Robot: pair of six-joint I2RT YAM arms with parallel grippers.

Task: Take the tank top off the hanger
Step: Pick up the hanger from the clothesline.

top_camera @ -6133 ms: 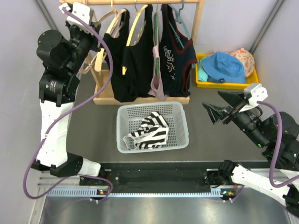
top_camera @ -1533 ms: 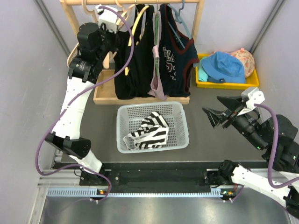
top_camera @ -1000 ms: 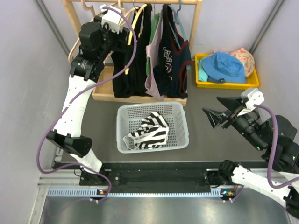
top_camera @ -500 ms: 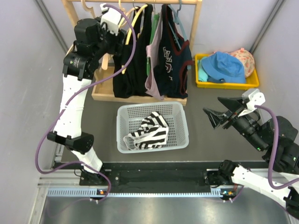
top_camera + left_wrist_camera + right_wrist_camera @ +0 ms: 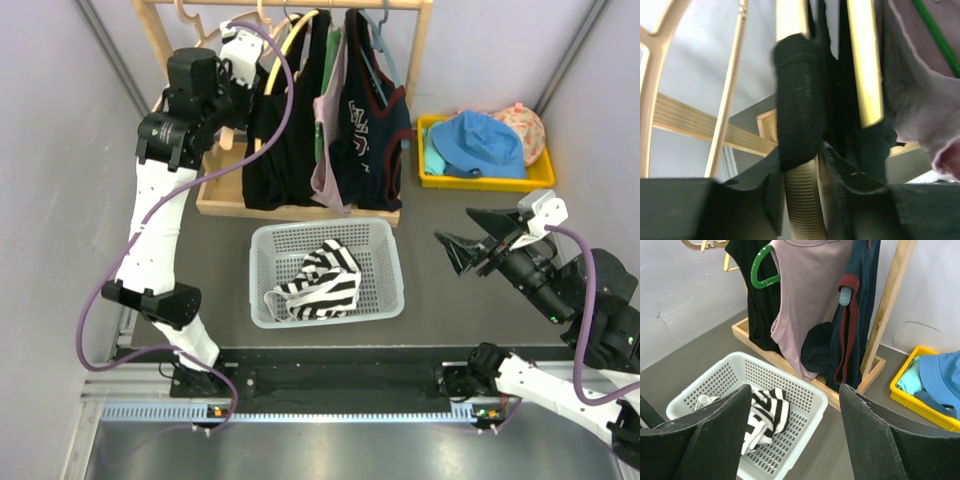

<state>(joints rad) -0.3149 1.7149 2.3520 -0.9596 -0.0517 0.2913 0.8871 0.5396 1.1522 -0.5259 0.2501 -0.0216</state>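
A black tank top (image 5: 280,150) hangs on a pale yellow hanger (image 5: 292,38) at the left of the wooden rack (image 5: 230,205). My left gripper (image 5: 250,62) is up at that hanger's left shoulder. In the left wrist view its jaws (image 5: 802,200) are shut on the ribbed hanger arm (image 5: 801,205), just below the rolled black strap (image 5: 797,100). The hanger's other arm (image 5: 865,65) runs up on the right. My right gripper (image 5: 462,248) hovers open at the right, away from the rack, with nothing between its fingers (image 5: 794,390).
A pink top (image 5: 330,150) on a green hanger (image 5: 762,272) and a navy tank top with red trim (image 5: 370,120) hang beside the black one. A white basket (image 5: 325,232) holding a striped garment (image 5: 320,280) sits below the rack. A yellow tray (image 5: 430,175) with hats is at the right.
My left gripper's jaws have gone from fully closed to a little open around the hanger arm, and the arm has shifted slightly. The right arm has not moved.
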